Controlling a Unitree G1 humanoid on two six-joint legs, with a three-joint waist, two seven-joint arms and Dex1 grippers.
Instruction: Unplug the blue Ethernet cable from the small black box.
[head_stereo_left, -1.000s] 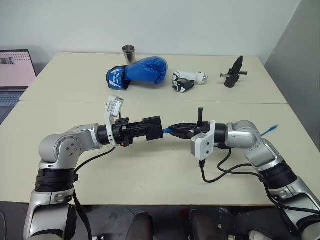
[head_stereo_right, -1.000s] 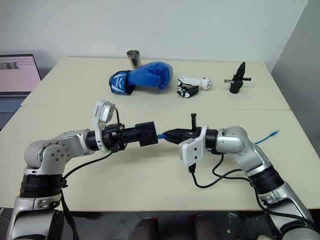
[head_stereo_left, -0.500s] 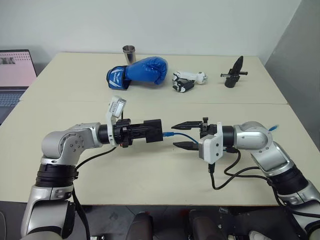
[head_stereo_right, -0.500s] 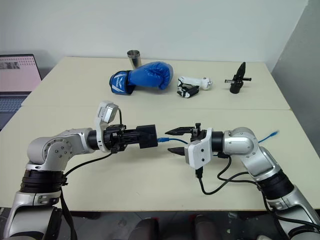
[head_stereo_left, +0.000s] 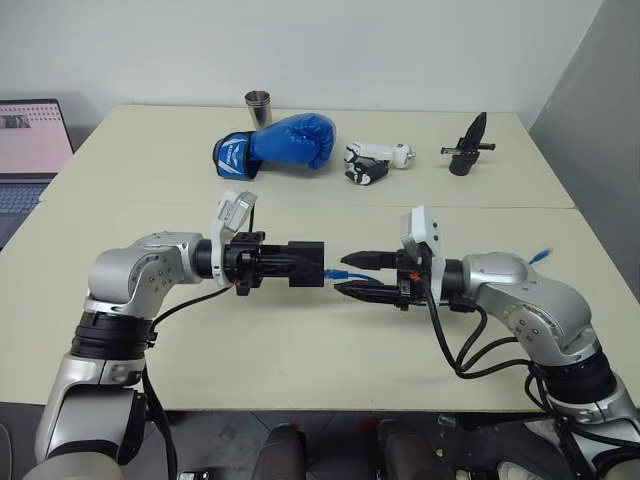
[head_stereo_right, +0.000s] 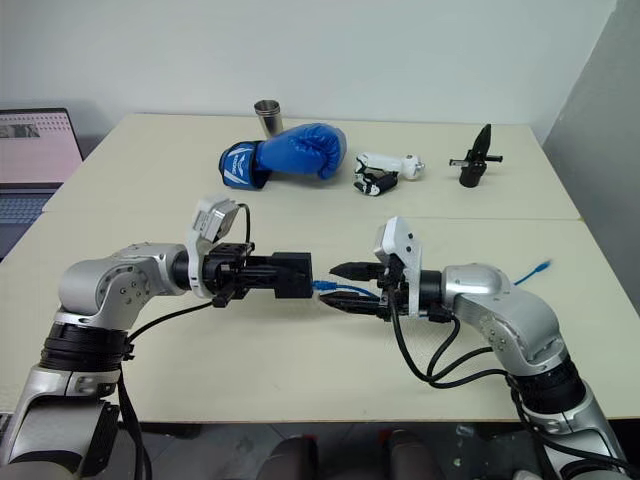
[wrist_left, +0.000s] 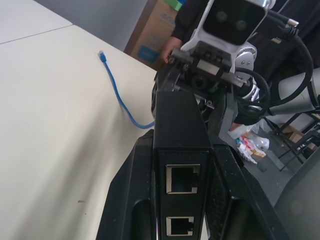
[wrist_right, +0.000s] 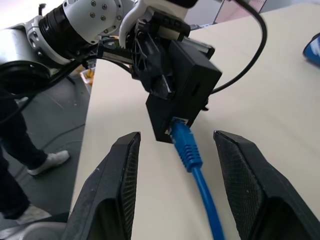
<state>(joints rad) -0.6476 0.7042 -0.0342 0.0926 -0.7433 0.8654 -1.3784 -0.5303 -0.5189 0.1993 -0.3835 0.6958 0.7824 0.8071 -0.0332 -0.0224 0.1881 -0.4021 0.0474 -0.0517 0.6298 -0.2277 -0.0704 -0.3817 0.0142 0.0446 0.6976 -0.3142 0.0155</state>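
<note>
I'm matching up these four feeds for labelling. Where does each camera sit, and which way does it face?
Left eye, right eye: on the head, facing forward and down over both arms and the table.
Left wrist: on the left arm, along its fingers, shut on the box, toward the right gripper.
Right wrist: on the right arm, between its open fingers, at the cable plugged into the box.
Shared: box and cable.

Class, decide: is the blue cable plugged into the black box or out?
Plugged in: the blue cable's plug sits in the black box's port.
</note>
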